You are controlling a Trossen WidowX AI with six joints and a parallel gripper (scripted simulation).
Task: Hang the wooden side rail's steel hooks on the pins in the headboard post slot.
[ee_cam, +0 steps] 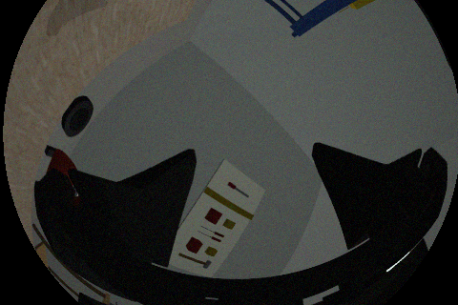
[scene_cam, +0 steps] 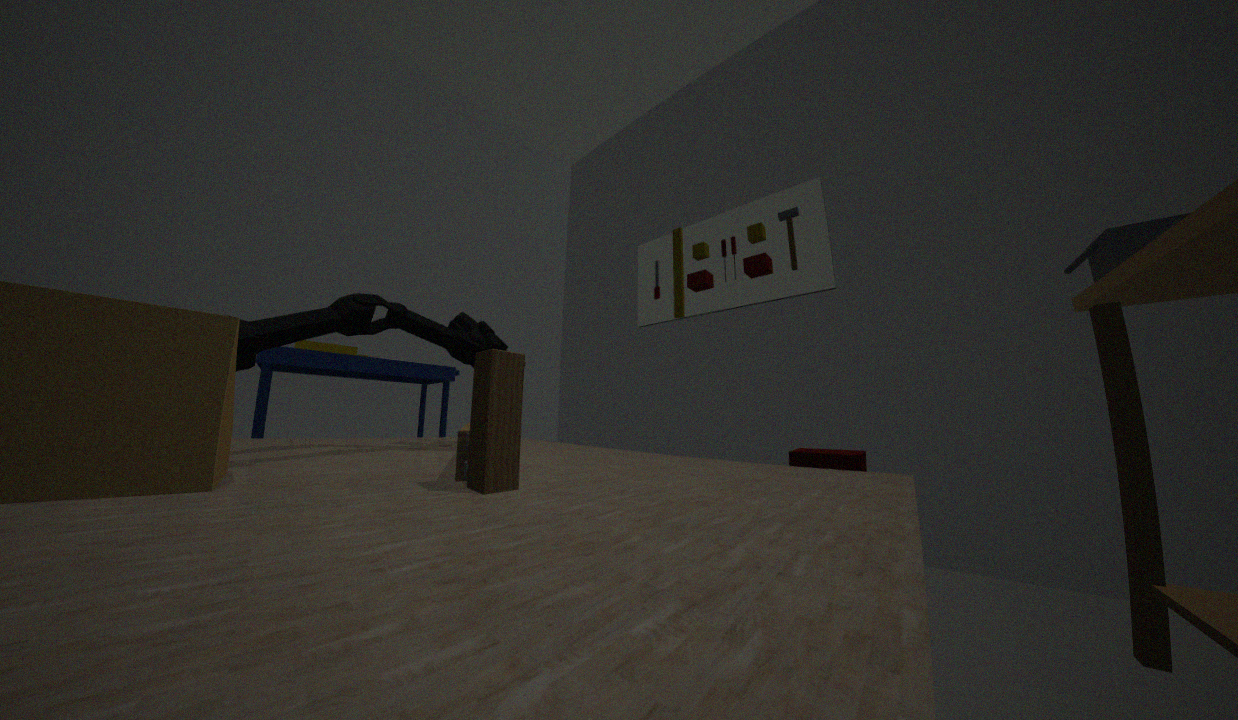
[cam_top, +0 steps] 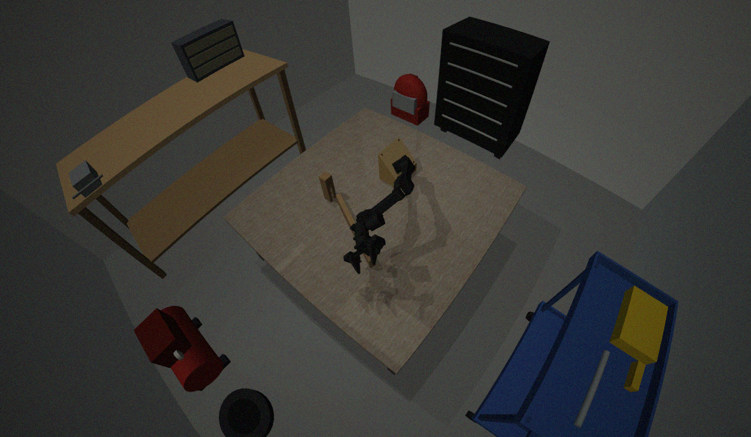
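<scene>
The wooden headboard post (cam_top: 327, 187) (scene_cam: 496, 420) stands upright on the table. The wooden side rail (cam_top: 345, 210) runs from close beside the post toward the front and passes under the arm. Its post end looks low, near the table. The hooks and pins are too small and dark to tell, and I cannot see whether they touch. My gripper (cam_top: 366, 268) (ee_cam: 256, 152) is wide open and empty, above the table near the rail's far end. The wrist view shows neither rail nor post; between the fingers only the floor, the wall and a white tool board on it are visible. In the exterior view the gripper appears behind and above the post.
A tan block (cam_top: 389, 160) (scene_cam: 104, 394) stands on the table (cam_top: 291, 244) (scene_cam: 605, 582) by the arm's base. The arm reaches over the middle of the rail. A blue cart (cam_top: 579, 304), a wooden workbench (cam_top: 150, 119) and a red compressor (cam_top: 199, 364) stand off the table.
</scene>
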